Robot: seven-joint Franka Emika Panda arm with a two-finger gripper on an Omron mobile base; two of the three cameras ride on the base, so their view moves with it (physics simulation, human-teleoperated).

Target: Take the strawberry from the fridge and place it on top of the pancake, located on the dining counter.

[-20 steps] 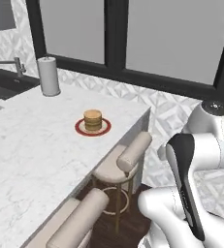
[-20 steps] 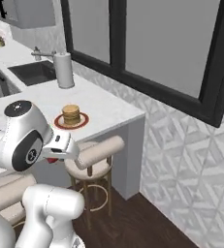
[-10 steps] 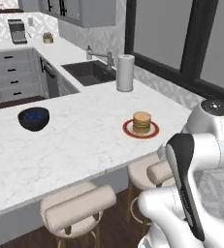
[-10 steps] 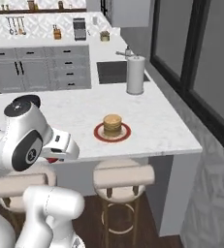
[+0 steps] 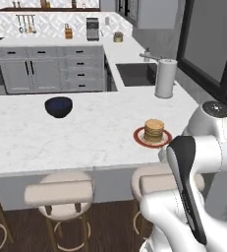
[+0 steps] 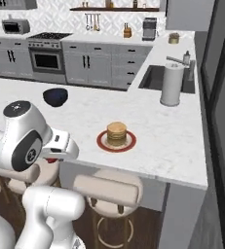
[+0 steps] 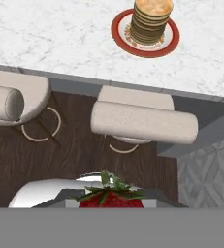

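Strawberry [image 7: 111, 199], seemingly gripped, hangs above stools; pancake [image 7: 152, 19] stacked on plate.

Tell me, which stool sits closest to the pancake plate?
The stool right below the red-rimmed plate, with its padded backrest on the side away from the counter. The other stool sits farther along the counter.

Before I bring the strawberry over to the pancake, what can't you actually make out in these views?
- Strawberry: hand view shows its leafy top; the bottom band cuts off the rest.
- Jaws: their contact with the fruit is hidden at that same edge.
- Plate under the pancake: the stack covers its middle in the right base view.
- Small items on the far counter: too small to name in the left base view.
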